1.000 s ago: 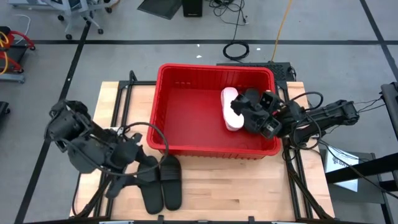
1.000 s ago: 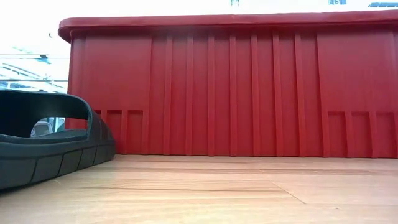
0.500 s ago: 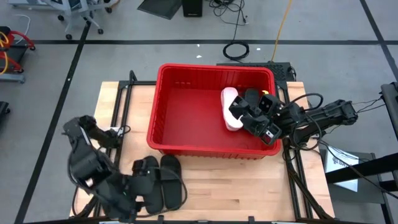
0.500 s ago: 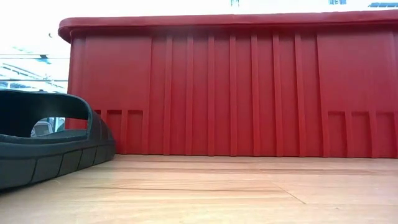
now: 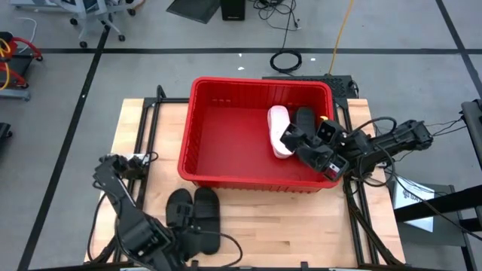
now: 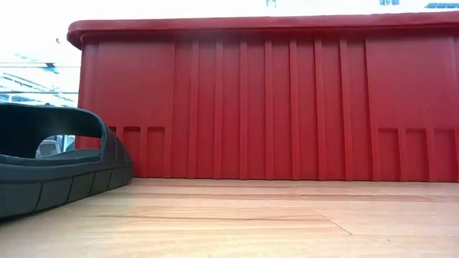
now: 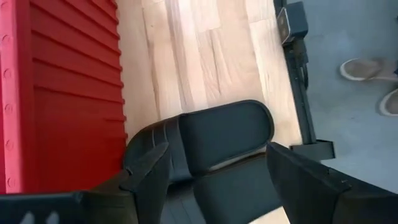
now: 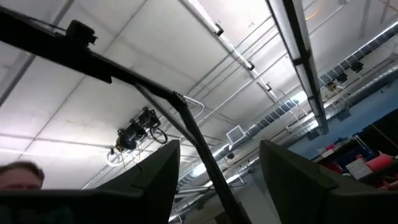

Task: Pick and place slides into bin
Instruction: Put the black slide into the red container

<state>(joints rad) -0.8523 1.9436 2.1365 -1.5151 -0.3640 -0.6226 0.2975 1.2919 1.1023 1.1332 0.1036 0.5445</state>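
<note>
- Grey floor with dark tape lines and loose cables surrounds the wooden table, which carries a red bin across its far half.
- At the table's near left corner the left gripper hovers with its fingers partly open, well above a black slide; the left wrist view shows no contact with it.
- That black slide lies on the tabletop beside a second black slide, the pair side by side, just in front of the bin's near wall and toward its left end.
- From the low view, one black slide sits at the left with the bin's ribbed near wall rising right behind it.
- The right gripper reaches in over the bin's right rim, tilted upward so that its wrist camera sees mostly ceiling beams and lights; its fingers stand well apart with nothing between them.
- Just beside the right gripper, inside the bin near its right wall, lies a pale pink slide, pointing from the far wall toward the near wall.
- A black slide lies in the bin against the pink one, on its right side, partly hidden by the gripper.
- Beyond the table's edge, the left wrist view catches a person's shoes on the floor.
</note>
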